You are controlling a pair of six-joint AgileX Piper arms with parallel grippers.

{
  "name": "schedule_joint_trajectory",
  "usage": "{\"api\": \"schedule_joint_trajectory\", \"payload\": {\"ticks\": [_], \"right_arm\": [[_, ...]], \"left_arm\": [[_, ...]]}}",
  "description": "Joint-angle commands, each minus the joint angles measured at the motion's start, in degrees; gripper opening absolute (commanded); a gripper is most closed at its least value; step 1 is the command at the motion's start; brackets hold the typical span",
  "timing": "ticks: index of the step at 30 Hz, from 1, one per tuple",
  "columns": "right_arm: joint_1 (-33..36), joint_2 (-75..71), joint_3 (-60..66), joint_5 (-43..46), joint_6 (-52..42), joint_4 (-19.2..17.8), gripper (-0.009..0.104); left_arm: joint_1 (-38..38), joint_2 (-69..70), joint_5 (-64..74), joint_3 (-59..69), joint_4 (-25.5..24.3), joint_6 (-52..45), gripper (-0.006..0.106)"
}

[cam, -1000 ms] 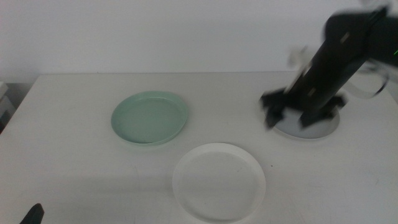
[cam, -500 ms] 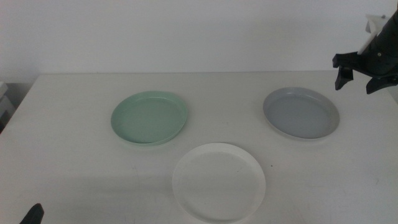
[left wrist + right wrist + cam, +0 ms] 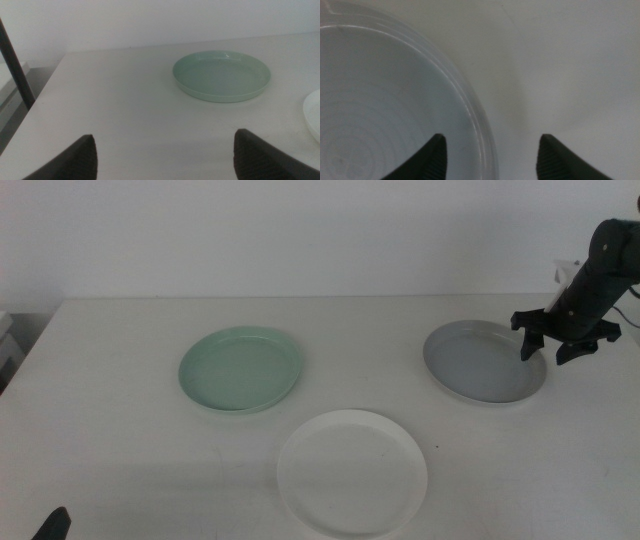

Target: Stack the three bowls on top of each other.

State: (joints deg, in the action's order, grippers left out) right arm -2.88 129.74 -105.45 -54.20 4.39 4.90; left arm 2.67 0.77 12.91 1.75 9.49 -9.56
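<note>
The right hand [image 3: 552,345] is hanging over the right-hand rim of the grey bowl [image 3: 484,361], jaws partly closed and closing and holding nothing. In the right wrist view one jaw is sitting above the bowl's interior and the other above bare worktop [image 3: 560,65], so the rim is running between them. This placement is judged to be a line-up for pinching the low rim, since a shallow dish offers no other purchase. Whether the jaws are touching the bowl cannot be told.

The three bowls are all lying apart on the white worktop, none stacked. The mint green bowl [image 3: 241,369] is resting left of centre, the white bowl [image 3: 352,471] is sitting nearer the camera between the other two, and the grey bowl is lying to the right. Each is upright and empty.

The left hand [image 3: 165,157] is waiting well above the near left corner of the worktop, jaws wide apart and empty, facing the mint green bowl across open surface.

Judgement: the task is at its start; a rim grasp on the grey bowl appears to be the step in hand.
</note>
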Motion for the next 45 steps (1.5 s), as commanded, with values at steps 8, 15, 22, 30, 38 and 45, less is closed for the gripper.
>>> {"api": "schedule_joint_trajectory", "payload": {"ticks": [8,15,22,30,38,45], "right_arm": [[-0.4,-2.9,-1.9,1.8,-1.4,0.3,0.009],[-0.3,-7.6,-1.7,-1.7,-3.9,1.1,-0.001],[2.9,-24.6,12.7,2.7,-6.8,10.1,-0.001],[13.9,-39.6,30.2,6.9,-7.1,14.8,-0.001],[24.2,-40.0,38.3,14.7,-4.0,15.4,-0.001],[27.4,-36.2,41.6,19.9,-2.2,15.6,-0.001]], "left_arm": [[0.1,0.3,-4.1,-0.3,0.7,0.7,0.097],[0.1,0.3,-4.1,-0.3,0.7,0.7,0.097],[0.1,0.3,-4.1,-0.3,0.7,0.7,0.097],[0.1,0.3,-4.1,-0.3,0.7,0.7,0.097],[0.1,0.3,-4.1,-0.3,0.7,0.7,0.097],[0.1,0.3,-4.1,-0.3,0.7,0.7,0.097]]}}
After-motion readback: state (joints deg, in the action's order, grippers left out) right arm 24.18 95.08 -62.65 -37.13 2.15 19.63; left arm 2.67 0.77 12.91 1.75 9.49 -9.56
